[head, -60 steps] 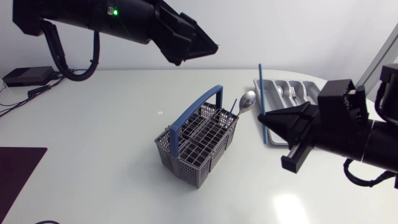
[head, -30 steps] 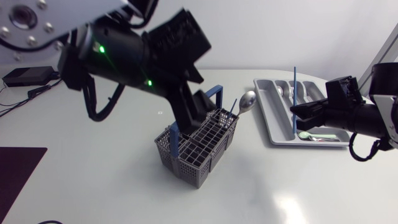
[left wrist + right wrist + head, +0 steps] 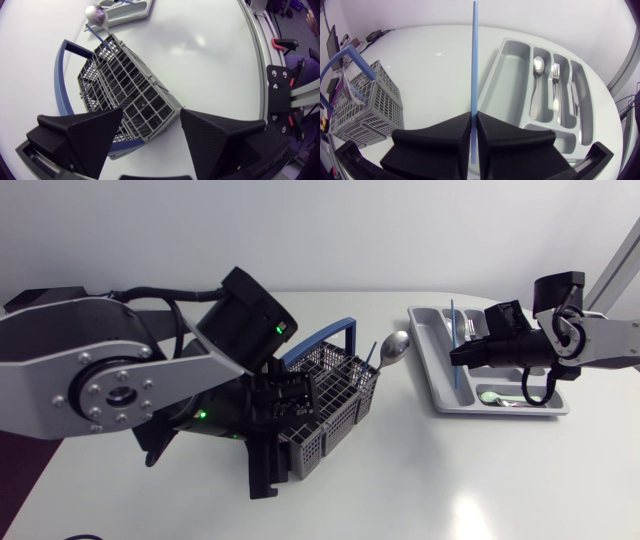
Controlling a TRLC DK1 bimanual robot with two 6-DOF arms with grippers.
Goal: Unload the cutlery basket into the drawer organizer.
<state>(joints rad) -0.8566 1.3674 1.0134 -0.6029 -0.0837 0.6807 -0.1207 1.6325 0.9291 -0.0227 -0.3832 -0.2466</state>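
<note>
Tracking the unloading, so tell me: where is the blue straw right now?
The blue straw stands upright in the right gripper, at the head view's right, by the drawer organizer's edge nearest the cutlery basket.

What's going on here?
Cutlery is being unloaded from the basket into the organizer. The right arm holds a blue stick in its shut jaws over the organizer, which already has some cutlery. The left arm hangs over the basket, jaws open, gripping nothing. A spoon sticks out of the basket.
</note>
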